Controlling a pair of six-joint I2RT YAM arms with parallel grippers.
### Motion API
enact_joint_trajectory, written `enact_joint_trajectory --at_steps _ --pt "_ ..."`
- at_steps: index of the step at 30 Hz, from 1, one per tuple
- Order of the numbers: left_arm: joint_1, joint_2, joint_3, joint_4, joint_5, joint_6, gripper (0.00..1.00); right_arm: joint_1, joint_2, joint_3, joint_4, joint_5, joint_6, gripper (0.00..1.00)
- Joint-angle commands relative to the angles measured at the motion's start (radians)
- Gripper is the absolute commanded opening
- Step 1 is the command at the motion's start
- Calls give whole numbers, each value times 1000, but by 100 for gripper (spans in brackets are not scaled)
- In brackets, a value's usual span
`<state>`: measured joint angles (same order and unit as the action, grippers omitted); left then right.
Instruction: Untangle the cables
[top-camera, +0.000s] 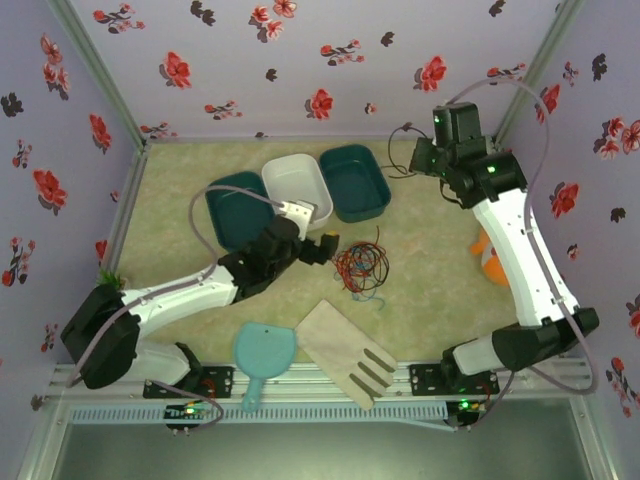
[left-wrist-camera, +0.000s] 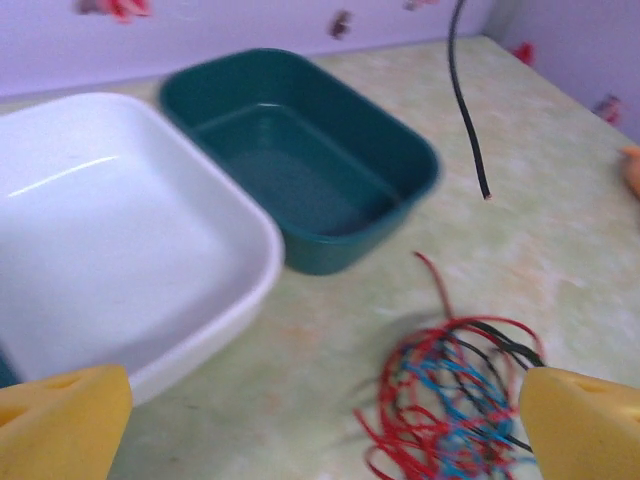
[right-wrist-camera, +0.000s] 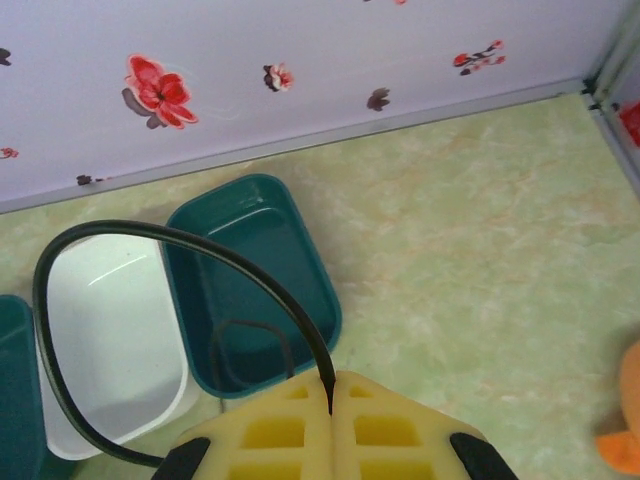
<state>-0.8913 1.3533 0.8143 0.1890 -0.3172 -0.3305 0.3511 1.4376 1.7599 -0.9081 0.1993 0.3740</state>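
Found left claw (left-wrist-camera: 320, 440) wide open, yellow foam pads (left-wrist-camera: 60, 425) apart, before thin cables (left-wrist-camera: 450, 400): red, black, teal-blue, heaped mid-frame on mottled green desk (top-camera: 430, 260). Beyond, counted three smooth rounded tubs (top-camera: 297, 178), two teal, one white. Upper right, found right claw (right-wrist-camera: 330, 385) pinched shut on one black strand (right-wrist-camera: 150, 235).

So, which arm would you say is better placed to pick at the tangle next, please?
Probably left: the left gripper hangs open beside the tangle; the right gripper is shut on a black cable, farther off.
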Motion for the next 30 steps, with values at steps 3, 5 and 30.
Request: enact_joint_trajectory --at_steps 3,5,30 --pt "95 -24 -15 -12 -126 -98 100 -1 59 -3 100 -48 5 0" --pt "130 -14 -2 -24 -150 -130 100 3 92 -3 123 -44 0 0" --pt "218 138 57 138 -361 -154 100 34 548 168 194 -51 -61 0"
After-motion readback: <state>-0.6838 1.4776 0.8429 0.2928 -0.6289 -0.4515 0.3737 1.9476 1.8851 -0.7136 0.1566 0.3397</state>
